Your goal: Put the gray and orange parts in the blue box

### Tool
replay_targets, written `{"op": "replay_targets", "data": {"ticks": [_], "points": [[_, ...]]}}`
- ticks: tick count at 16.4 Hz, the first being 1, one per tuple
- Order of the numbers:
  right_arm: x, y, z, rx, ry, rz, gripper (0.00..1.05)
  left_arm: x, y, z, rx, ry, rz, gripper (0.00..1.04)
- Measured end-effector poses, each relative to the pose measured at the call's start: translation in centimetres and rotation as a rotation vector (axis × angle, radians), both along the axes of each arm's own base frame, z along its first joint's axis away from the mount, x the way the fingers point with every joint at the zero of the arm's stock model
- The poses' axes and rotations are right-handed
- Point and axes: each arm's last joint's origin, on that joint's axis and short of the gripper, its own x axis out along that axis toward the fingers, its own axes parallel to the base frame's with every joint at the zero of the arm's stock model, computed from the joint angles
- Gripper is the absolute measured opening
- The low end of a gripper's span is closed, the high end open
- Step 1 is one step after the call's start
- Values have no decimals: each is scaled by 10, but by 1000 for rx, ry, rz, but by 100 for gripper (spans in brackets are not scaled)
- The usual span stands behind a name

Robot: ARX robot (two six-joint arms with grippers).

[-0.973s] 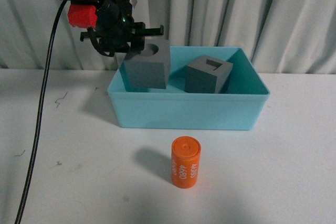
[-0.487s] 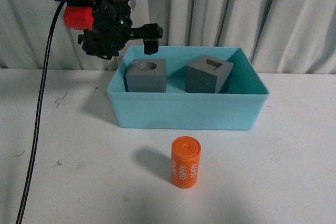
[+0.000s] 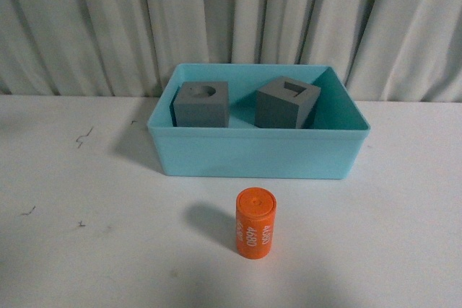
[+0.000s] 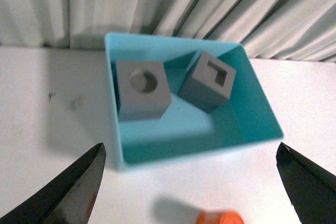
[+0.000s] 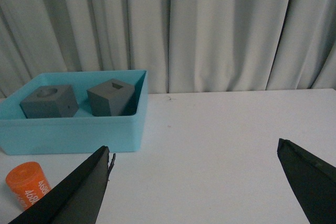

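While the round-recess cube (image 3: 201, 104) and the square-recess cube (image 3: 286, 103) already sat inside the blue box (image 3: 253, 153), the orange cylinder (image 3: 255, 223) stood on the table (image 3: 86, 200) just in front — so the left gripper (image 4: 189, 148) or right gripper (image 5: 193, 146), both gaping and empty, needed to close on it.

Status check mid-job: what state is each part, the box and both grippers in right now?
Round-recess gray cube: in the blue box, sitting flat, recess up.
Square-recess gray cube: in the box, recess up, turned askew.
Orange cylinder: upright on the table, outside the box, in front of it.
Blue box: open-topped, holding both cubes.
Left gripper: open, empty.
Right gripper: open, empty.
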Motion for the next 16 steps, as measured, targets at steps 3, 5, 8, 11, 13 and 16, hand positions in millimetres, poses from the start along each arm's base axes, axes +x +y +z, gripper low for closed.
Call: {"op": "replay_targets", "data": {"ticks": [3, 5, 8, 11, 13, 16], "points": [[0, 0, 0, 0, 0, -1, 98, -83, 48, -27, -62, 110, 63, 98], [0, 0, 0, 0, -2, 1, 98, -97, 36, -35, 145, -301, 209, 81], [0, 0, 0, 0, 2, -2, 98, -122, 34, -61, 244, -500, 326, 56], [0, 0, 0, 0, 1, 1, 98, -146, 36, -74, 259, -559, 354, 25], [0, 0, 0, 0, 0, 0, 98, -157, 36, -86, 262, -544, 351, 5], [0, 0, 0, 0, 0, 0, 98, -174, 36, -97, 263, -549, 350, 2]]}}
